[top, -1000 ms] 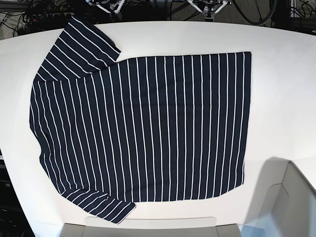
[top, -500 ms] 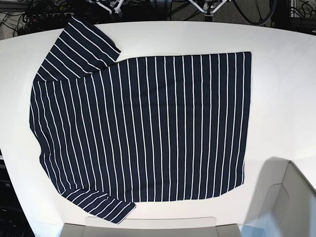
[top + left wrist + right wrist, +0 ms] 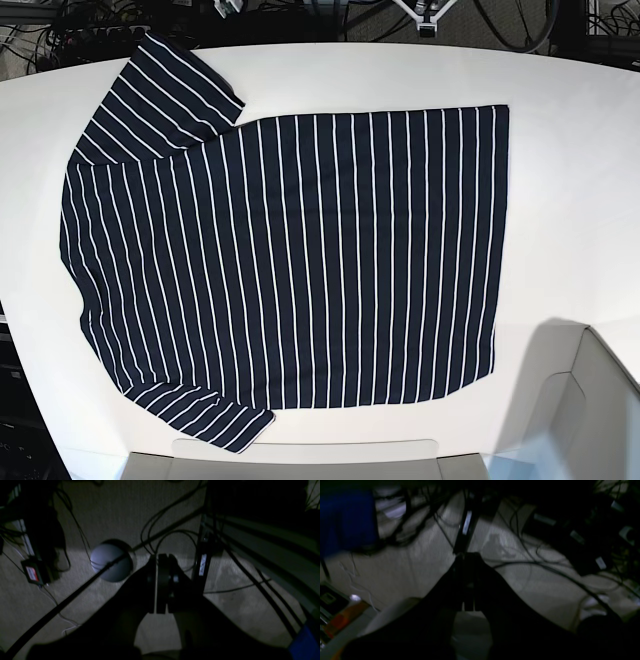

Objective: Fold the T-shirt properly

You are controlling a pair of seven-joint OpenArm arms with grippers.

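Item, nearest edge of the base view: a pale grey bin or tray rim [image 3: 305,452] at the bottom and a second pale container corner [image 3: 590,400] at the lower right, both just off the garment. Item, centre: the T-shirt [image 3: 300,260], dark navy with thin white stripes, spread flat and unfolded on the white table [image 3: 570,200]; nothing on it, no fold yet made. Orientation: long axis runs left to right across the base view, straight hem at the right, shoulders and neck end at the left; one sleeve reaches toward the far left corner, the other toward the near edge; stripes run near to far. Item, far edge: both arms barely in frame, well apart from the cloth. Left gripper [image 3: 162,585]: jaws pressed together on nothing, hanging over carpet and cables. Right gripper [image 3: 467,580]: jaws likewise closed and empty, over floor and cables, dim. Handling note, as judgement: the step in hand is the first approach; jaws should spread before descent, each arm pinching a matching corner or sleeve edge, lifting low and evenly so stripes stay parallel and the fold line lands straight.
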